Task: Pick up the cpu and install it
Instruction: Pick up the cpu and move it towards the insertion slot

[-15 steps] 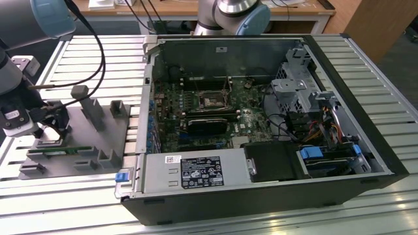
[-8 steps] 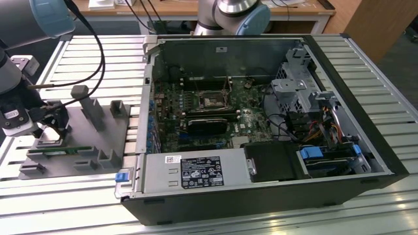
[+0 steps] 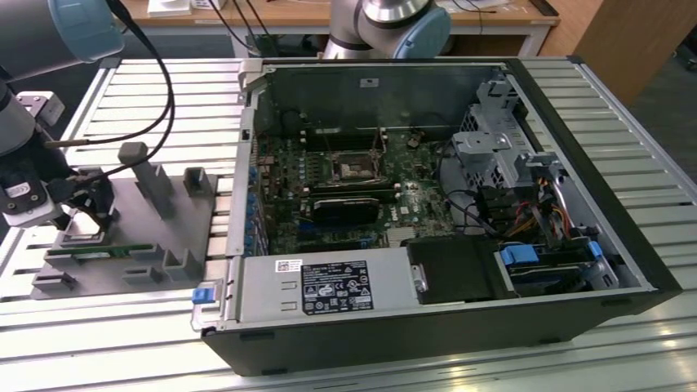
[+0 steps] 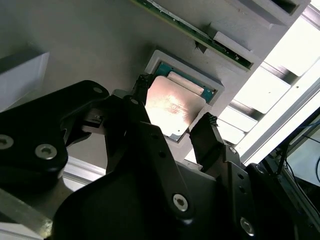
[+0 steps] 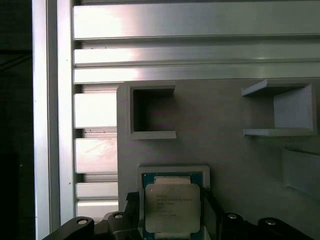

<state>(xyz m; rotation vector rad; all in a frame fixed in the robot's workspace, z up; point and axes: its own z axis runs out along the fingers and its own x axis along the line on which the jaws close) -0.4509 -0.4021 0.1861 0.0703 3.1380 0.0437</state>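
Observation:
The cpu [image 4: 172, 107] is a flat square chip with a shiny silver top. It lies in a square nest of the grey fixture [image 3: 147, 224] at the exterior view's left. In the first wrist view the cpu [image 5: 172, 207] shows a green rim along one edge. My gripper [image 4: 174, 106] is down over the nest, one black fingertip [image 4: 142, 86] at one side of the chip and the other at the opposite side. The jaws look open around the cpu. The gripper [image 3: 85, 233] hangs low over the fixture, well away from the motherboard's socket [image 3: 354, 167].
The open computer case [image 3: 610, 204] lies on the slatted aluminium table [image 3: 153, 73], with the motherboard [image 3: 326, 188] on its floor. A green memory stick [image 3: 104, 251] and upright grey holders [image 3: 153, 184] stand on the fixture. Black cables [image 3: 163, 90] hang near the arm.

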